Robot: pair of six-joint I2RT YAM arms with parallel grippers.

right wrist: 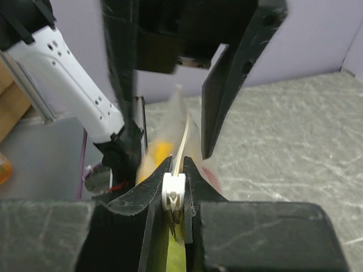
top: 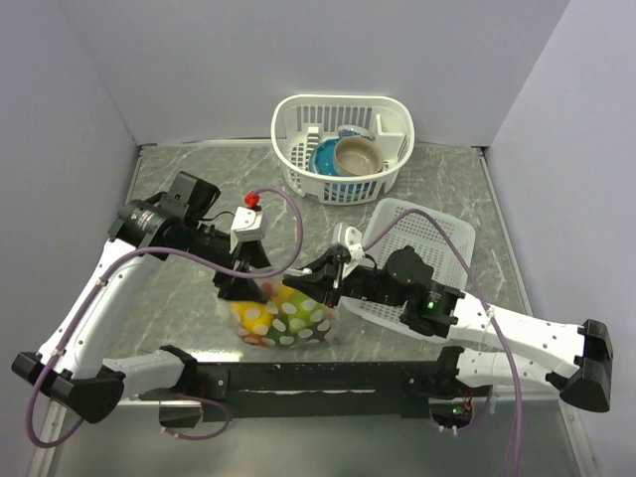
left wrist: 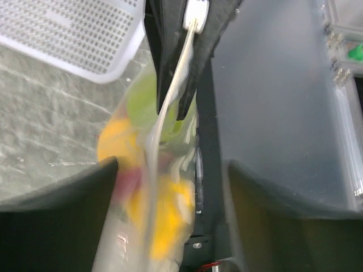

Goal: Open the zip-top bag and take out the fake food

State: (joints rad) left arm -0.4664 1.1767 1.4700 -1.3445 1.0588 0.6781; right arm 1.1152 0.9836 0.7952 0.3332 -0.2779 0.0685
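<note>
In the top external view, the zip-top bag (top: 288, 320) sits at the near middle of the marbled table (top: 189, 189). The fake food (top: 260, 318) is packed inside it, yellow, lime green and red. The left gripper (top: 250, 281) meets the bag's top from the left and the right gripper (top: 320, 283) from the right. 2 white lattice baskets stand behind. The far basket (top: 298, 109) holds a blue bowl (top: 323, 157) and a tan bowl (top: 358, 154). The nearer basket (top: 437, 234) lies partly under the right arm.

In the left wrist view, the left gripper's 2 fingers stand apart, released, with the blurred bag running down between them. Above, the right gripper's black fingers pinch the bag's top strip just below a white slider (left wrist: 195, 14).

In the right wrist view, the right gripper is clenched on the slider and the zip strip. The left gripper's fingers straddle the strip beyond, with a gap on each side.
</note>
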